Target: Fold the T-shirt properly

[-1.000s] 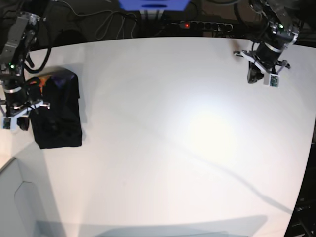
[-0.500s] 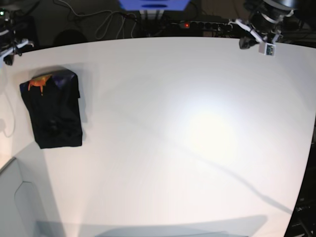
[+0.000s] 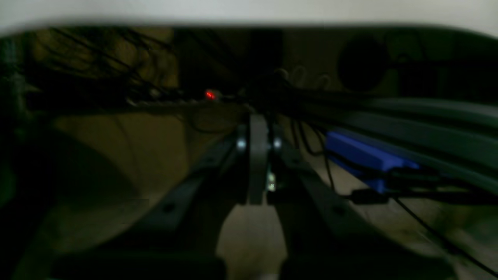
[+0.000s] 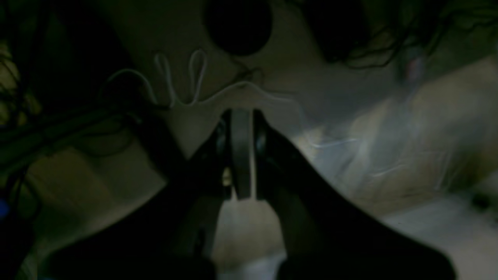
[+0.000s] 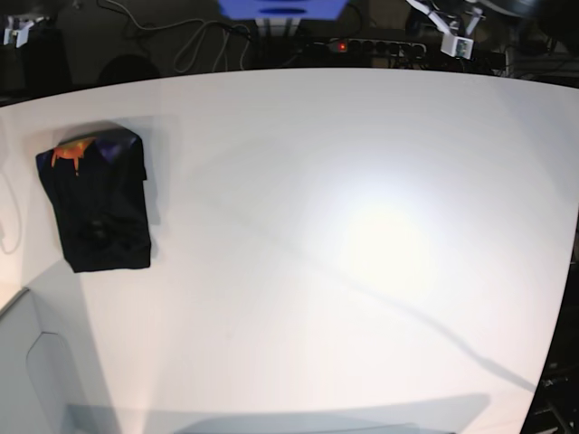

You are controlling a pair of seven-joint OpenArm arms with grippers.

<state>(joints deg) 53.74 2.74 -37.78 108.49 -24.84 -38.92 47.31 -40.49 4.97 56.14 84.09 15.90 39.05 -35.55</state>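
Now your black T-shirt (image 5: 98, 203) lies folded into a compact upright rectangle at the left of the base frame, both claws well apart from it.

You have the left gripper (image 5: 457, 45) at the upper right of that frame and the right gripper (image 5: 18, 34) at the upper left corner, each with its fingers pressed together and nothing pinched. On your shirt's top end, an orange patch (image 5: 72, 152) sits beside a purplish one (image 5: 118, 146); the white table (image 5: 298, 244) spreads beneath it.

no readable text, label, brand, number or sign shows anywhere.
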